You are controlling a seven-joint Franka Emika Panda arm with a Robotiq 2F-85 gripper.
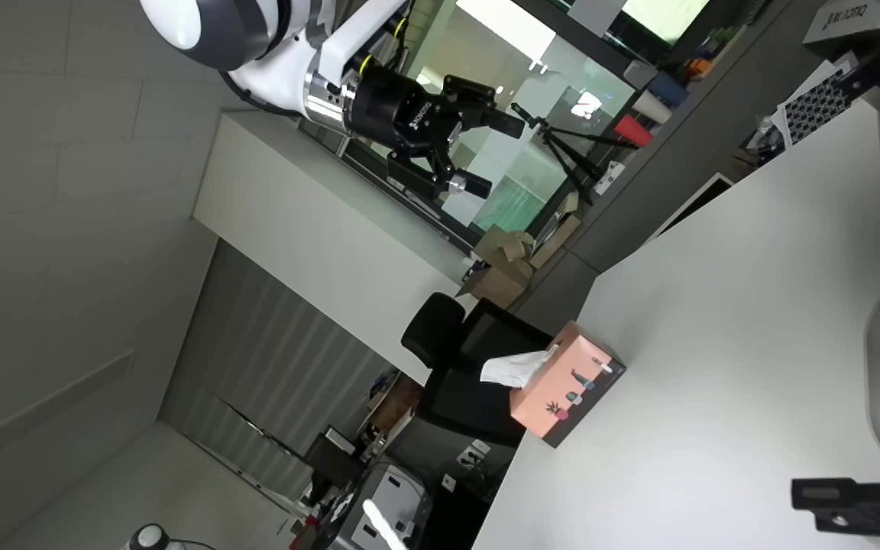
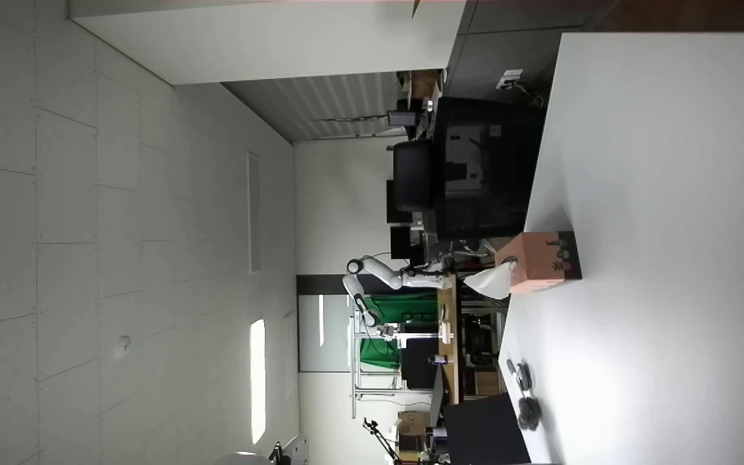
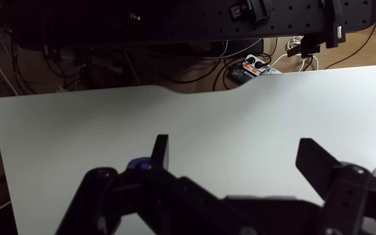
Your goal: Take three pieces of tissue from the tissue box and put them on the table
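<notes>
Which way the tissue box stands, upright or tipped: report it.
Upright: in both exterior views, the tissue box sits with its dark-banded end on the table, and white tissue sticks out of the opposite side.

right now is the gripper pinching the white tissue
No, the Robotiq gripper stands open, well apart from the white tissue poking out of the salmon-pink tissue box.

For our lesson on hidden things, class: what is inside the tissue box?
A white tissue pokes out of the top of the pink tissue box. The box's own sides cover the inside, so whether it holds more, and how many, cannot be seen.
</notes>
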